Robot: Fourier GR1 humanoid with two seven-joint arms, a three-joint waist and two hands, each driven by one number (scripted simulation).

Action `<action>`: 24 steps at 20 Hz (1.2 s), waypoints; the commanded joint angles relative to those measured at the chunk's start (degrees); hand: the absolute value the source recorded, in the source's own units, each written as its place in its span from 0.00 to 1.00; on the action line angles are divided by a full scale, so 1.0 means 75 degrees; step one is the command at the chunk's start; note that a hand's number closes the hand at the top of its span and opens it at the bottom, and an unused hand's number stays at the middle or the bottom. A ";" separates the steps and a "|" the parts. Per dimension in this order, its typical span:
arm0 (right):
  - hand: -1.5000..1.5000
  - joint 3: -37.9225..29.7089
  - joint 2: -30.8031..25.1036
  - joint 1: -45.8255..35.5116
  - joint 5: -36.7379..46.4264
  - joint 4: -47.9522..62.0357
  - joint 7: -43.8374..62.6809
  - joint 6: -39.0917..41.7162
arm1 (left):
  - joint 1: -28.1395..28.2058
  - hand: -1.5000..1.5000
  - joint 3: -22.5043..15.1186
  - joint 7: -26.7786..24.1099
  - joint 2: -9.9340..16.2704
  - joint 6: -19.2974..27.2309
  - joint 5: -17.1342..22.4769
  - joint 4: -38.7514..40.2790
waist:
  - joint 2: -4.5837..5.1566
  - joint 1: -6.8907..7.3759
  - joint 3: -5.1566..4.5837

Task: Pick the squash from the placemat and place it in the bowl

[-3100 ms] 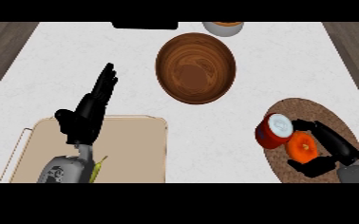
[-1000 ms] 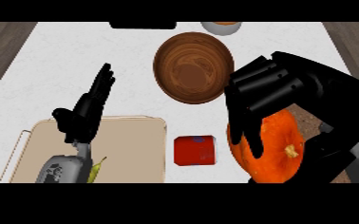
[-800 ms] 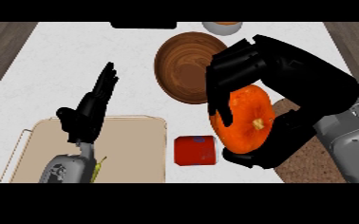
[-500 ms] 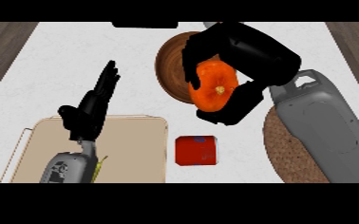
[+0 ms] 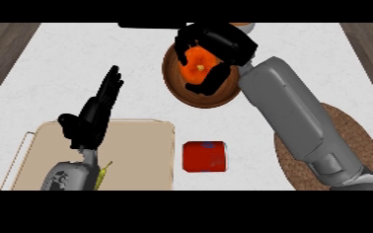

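An orange squash (image 5: 197, 65) is held over the brown wooden bowl (image 5: 182, 89) at the counter's upper middle. My right hand (image 5: 218, 44) is shut on the squash, its fingers and thumb curled round it and hiding much of the bowl's inside. Whether the squash touches the bowl I cannot tell. The brown woven placemat (image 5: 350, 128) lies at the right, partly under my grey right forearm. Over a beige tray, my left hand (image 5: 91, 118) rests open at the lower left with its fingers up.
A red can (image 5: 205, 156) lies on the counter below the bowl. The beige tray (image 5: 138, 148) fills the lower left corner. A dark object (image 5: 149, 25) and a small cup (image 5: 244, 26) sit at the counter's far edge.
My right hand has lifted the squash off the placemat and carried it up and left to over the bowl. The red can now lies left of the placemat. The left hand has stayed still.
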 commanded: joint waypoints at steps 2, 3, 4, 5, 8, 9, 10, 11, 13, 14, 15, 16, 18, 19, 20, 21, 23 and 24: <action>1.00 -0.0169 0.0262 -0.0498 0.0676 0.2249 -0.1174 -0.0712 | -0.0191 0.50 -0.0058 0.0318 -0.0154 0.0101 -0.0009 -0.0232 | 0.0004 0.0014 0.0003; 1.00 0.0081 0.0306 -0.0549 0.0775 0.2617 -0.1320 -0.0440 | 0.0031 0.50 -0.0103 -0.0100 -0.0106 -0.0027 -0.0056 0.0072 | 0.0037 0.0078 0.0000; 1.00 0.0074 0.0369 -0.0698 0.0751 0.3049 -0.1405 -0.0287 | -0.0131 0.50 -0.0112 0.0090 -0.0097 0.0028 -0.0074 -0.0197 | 0.0064 0.0175 0.0002; 1.00 -0.0132 0.0612 -0.0618 0.0438 0.3266 -0.1059 -0.0025 | -0.0181 0.50 -0.0098 -0.0044 -0.0143 0.0180 -0.0237 0.0102 | 0.0067 0.0126 0.0001; 0.00 -0.0074 0.0363 -0.0769 0.0588 0.4158 -0.1860 0.0450 | -0.0384 0.50 -0.0049 0.0186 -0.0164 0.0104 -0.0095 0.0051 | 0.0088 0.0140 0.0004; 0.00 -0.0174 0.0318 -0.0847 0.0479 0.4308 -0.2192 0.0730 | -0.0108 0.50 -0.0039 -0.0094 -0.0097 0.0000 -0.0084 0.0135 | 0.0066 0.0110 0.0003; 0.00 -0.0171 0.0507 -0.1120 0.0502 0.4612 -0.2223 0.0849 | -0.0323 0.50 -0.0069 0.0291 -0.0074 -0.0050 -0.0053 0.0063 | 0.0090 0.0189 0.0005; 0.00 -0.0235 0.0198 -0.1260 0.0464 0.4764 -0.2692 0.1201 | -0.0153 0.50 -0.0161 -0.0076 -0.0239 0.0043 -0.0121 0.0149 | 0.0097 0.0186 0.0004; 0.00 -0.0505 0.0543 -0.1469 0.0266 0.5132 -0.2877 0.1229 | -0.0447 0.50 -0.0071 0.0107 -0.0096 -0.0004 -0.0165 0.0261 | 0.0099 0.0186 0.0006; 0.00 -0.0631 0.0660 -0.1200 0.0174 0.5223 -0.3157 0.0969 | -0.0532 0.50 -0.0070 0.0408 -0.0163 0.0116 -0.0146 -0.0047 | 0.0088 0.0188 0.0010; 0.00 -0.0866 0.0343 -0.1544 -0.0070 0.5263 -0.3341 0.1609 | -0.0142 0.50 -0.0125 0.0063 -0.0150 0.0037 -0.0154 0.0007 | 0.0084 0.0202 0.0007; 0.00 -0.0855 0.0578 -0.1138 -0.0110 0.5106 -0.3621 0.1462 | -0.0078 0.50 -0.0175 0.0101 -0.0161 0.0104 -0.0248 -0.0048 | 0.0034 0.0077 0.0008; 0.00 -0.1328 0.0339 -0.1470 -0.0479 0.5285 -0.3829 0.1663 | -0.0261 0.50 0.0115 0.0046 0.0023 -0.0118 0.0001 0.0200 | 0.0064 0.0095 0.0007; 0.00 -0.1564 0.0671 -0.1478 -0.0720 0.5223 -0.3493 0.1442 | -0.0215 0.50 -0.0035 0.0200 -0.0126 0.0144 -0.0189 -0.0141 | 0.0020 0.0064 0.0009; 0.00 -0.1820 0.0414 -0.1783 -0.0946 0.5285 -0.3461 0.1741 | -0.0691 0.50 0.0232 0.0344 -0.0026 0.0046 -0.0013 0.0220 | 0.0047 0.0033 0.0007; 0.00 -0.1917 0.0391 -0.1939 -0.0996 0.5464 -0.3414 0.1788 | -0.0101 0.50 -0.0067 -0.0087 -0.0192 0.0085 -0.0183 0.0141 | 0.0051 0.0105 0.0005; 0.00 -0.2212 0.0286 -0.2016 -0.1293 0.5620 -0.3180 0.2075 | -0.0156 0.50 0.0016 0.0029 -0.0163 0.0083 -0.0124 0.0089 | 0.0030 0.0061 0.0005; 0.00 -0.2312 0.0223 -0.2192 -0.1391 0.5729 -0.2921 0.2300 | -0.0040 0.50 0.0114 -0.0179 -0.0024 -0.0057 -0.0069 0.0206 | 0.0030 0.0060 0.0002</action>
